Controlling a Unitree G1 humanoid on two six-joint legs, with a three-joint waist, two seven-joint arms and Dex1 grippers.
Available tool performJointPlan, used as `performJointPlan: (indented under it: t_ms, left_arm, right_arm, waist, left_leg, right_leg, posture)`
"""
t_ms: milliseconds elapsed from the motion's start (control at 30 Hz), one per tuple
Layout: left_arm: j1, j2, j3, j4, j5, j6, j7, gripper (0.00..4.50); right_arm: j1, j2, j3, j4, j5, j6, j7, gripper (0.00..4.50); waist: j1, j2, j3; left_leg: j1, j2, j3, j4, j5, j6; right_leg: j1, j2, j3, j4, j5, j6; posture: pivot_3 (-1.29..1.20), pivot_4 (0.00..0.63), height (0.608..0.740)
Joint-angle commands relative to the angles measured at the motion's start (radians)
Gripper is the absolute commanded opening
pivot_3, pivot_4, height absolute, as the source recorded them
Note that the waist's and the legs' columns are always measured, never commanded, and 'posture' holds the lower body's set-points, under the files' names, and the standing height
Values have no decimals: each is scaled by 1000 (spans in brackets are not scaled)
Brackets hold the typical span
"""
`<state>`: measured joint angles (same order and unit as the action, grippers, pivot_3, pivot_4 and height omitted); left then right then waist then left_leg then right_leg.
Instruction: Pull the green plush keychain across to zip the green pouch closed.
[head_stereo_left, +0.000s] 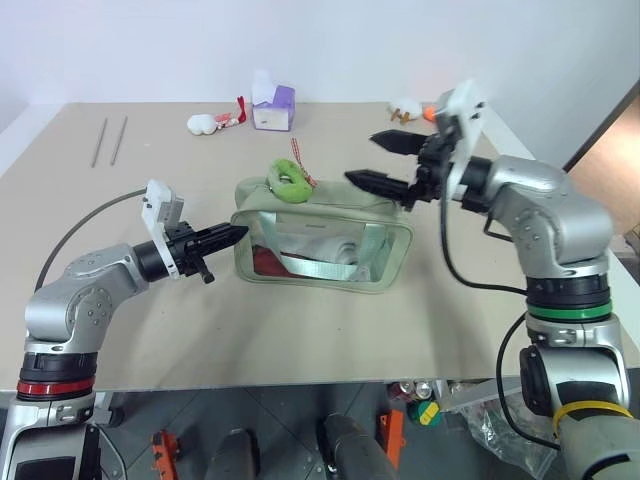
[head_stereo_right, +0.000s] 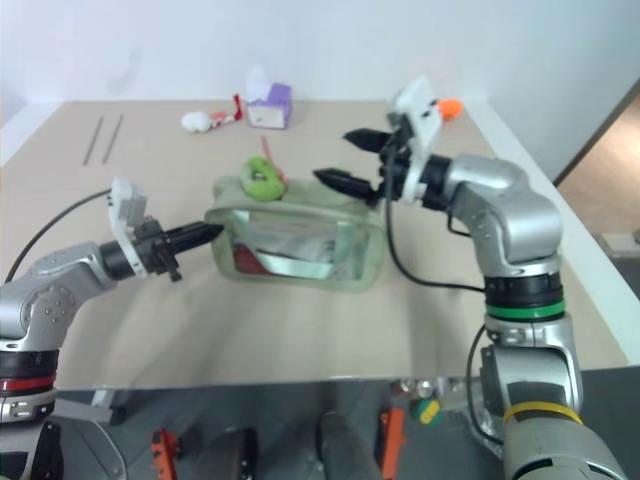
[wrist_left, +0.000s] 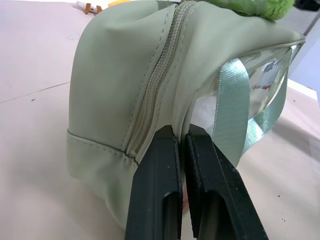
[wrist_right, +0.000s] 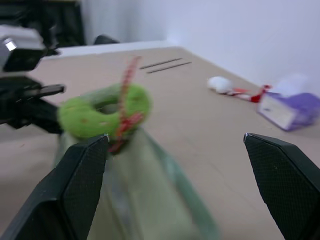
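The table (head_stereo_left: 330, 330) carried one green pouch (head_stereo_left: 322, 240), standing mid-table with its strap facing the robot. The head views showed it whole; the left wrist view alone showed its zipper teeth joined down the end panel, where the left gripper (head_stereo_left: 236, 235) had its fingers pressed together against the fabric by the seam, though whether they pinched any of it could not be told. The right gripper (head_stereo_left: 378, 162) hung above the pouch's other end, its fingers spread wide apart and holding nothing. The one green plush keychain (head_stereo_left: 287, 178), with its red cord, sat on the pouch's top toward the left end. Behind, well apart, lay one purple-and-white box (head_stereo_left: 272, 108), one white plush toy (head_stereo_left: 203, 124) beside it, one orange object (head_stereo_right: 449, 106) partly hidden behind the right wrist, and two thin rods (head_stereo_left: 111, 140) at the far left.
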<state>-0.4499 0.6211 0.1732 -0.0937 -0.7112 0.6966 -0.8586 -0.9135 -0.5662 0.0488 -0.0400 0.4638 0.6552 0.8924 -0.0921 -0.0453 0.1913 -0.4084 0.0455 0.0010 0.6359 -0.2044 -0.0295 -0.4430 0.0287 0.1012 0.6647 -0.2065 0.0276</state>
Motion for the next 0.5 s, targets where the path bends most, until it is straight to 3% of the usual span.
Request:
performJointPlan:
  t_ms: [33,500]
  left_arm:
    - [8,7,25,-34,-15,2,4,0]
    - [-4,7,26,-22,-19,-2,5,0]
  right_arm:
    - [-21,5,12,-86,7,-12,14,4479]
    - [-56,74,124,-95,-67,-71,26,4479]
  waist:
    - [2,0,0]
    - [3,0,0]
  left_leg:
    - [0,0,0,0,0,0]
    - [1,0,-1,0,0,0]
  right_leg:
    - [0,0,0,0,0,0]
    - [0,1,-1,0,0,-1]
  posture:
    - [0,150,740]
    - [0,150,740]
